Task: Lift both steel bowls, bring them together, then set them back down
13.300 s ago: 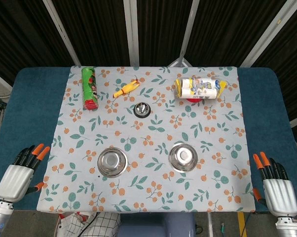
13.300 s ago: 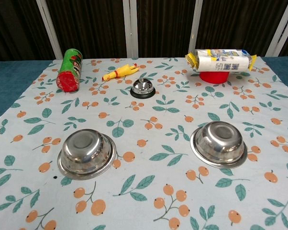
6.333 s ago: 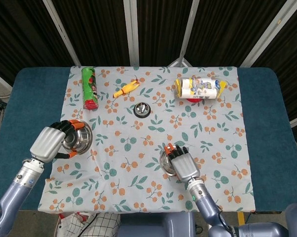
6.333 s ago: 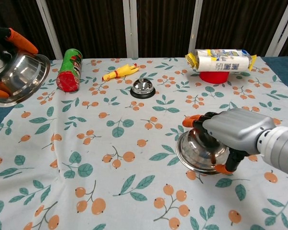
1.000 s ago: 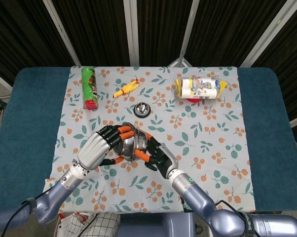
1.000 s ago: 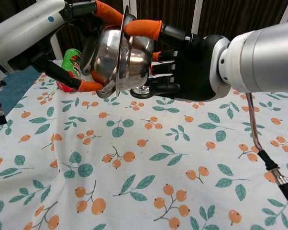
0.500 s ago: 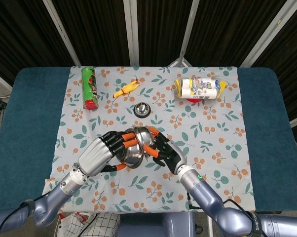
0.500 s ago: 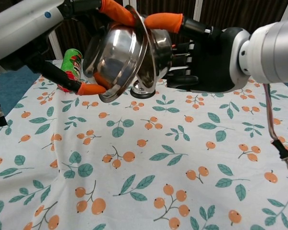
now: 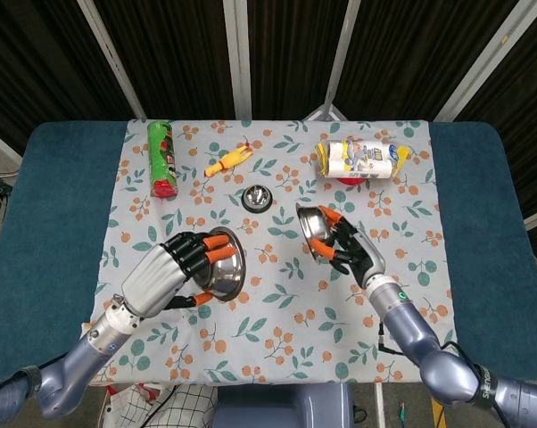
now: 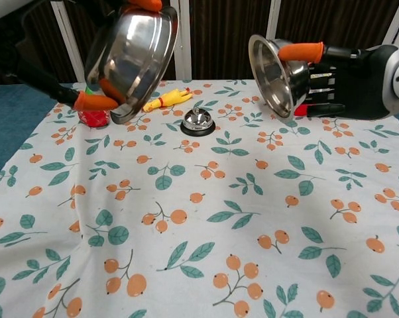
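My left hand (image 9: 166, 271) (image 10: 103, 93) grips one steel bowl (image 9: 227, 266) (image 10: 133, 52) in the air, tilted on its side with the opening toward the middle. My right hand (image 9: 357, 251) (image 10: 332, 73) holds the other steel bowl (image 9: 313, 234) (image 10: 272, 74), also tilted and raised, its opening facing left. A wide gap lies between the two bowls. Both hover above the floral cloth (image 9: 277, 303) (image 10: 206, 252).
A silver call bell (image 9: 257, 197) (image 10: 197, 121) sits on the cloth below and between the bowls. Further back are a green can (image 9: 162, 160), a yellow rubber chicken (image 9: 228, 161) (image 10: 166, 99) and a wrapped package on a red cup (image 9: 358, 159).
The bowls were touching rim to rim half a second ago. Now they have come apart, the left one moving left and the right one moving right.
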